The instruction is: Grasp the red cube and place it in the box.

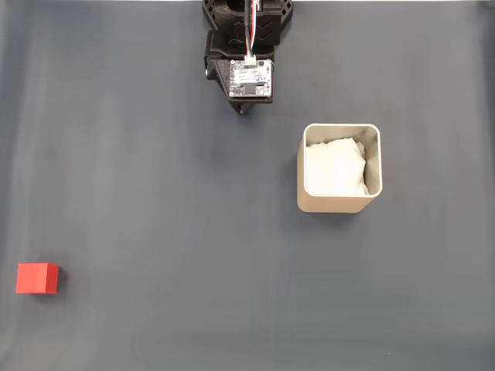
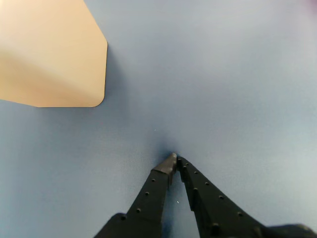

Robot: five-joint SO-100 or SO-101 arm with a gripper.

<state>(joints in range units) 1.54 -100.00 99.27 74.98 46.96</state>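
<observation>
The red cube (image 1: 37, 278) lies on the dark mat near the lower left corner of the fixed view, far from the arm. The beige box (image 1: 339, 202) with white crumpled lining stands right of centre; in the wrist view its tan outer wall (image 2: 49, 54) fills the upper left. My gripper (image 2: 175, 157) points down at the bare mat, its black fingertips touching, shut with nothing between them. In the fixed view the gripper (image 1: 243, 109) sits at the top centre under the wrist camera board, to the upper left of the box.
The arm's black base (image 1: 247, 19) stands at the top edge of the fixed view. The grey mat (image 1: 170, 232) stretches flat between the arm, the cube and the box.
</observation>
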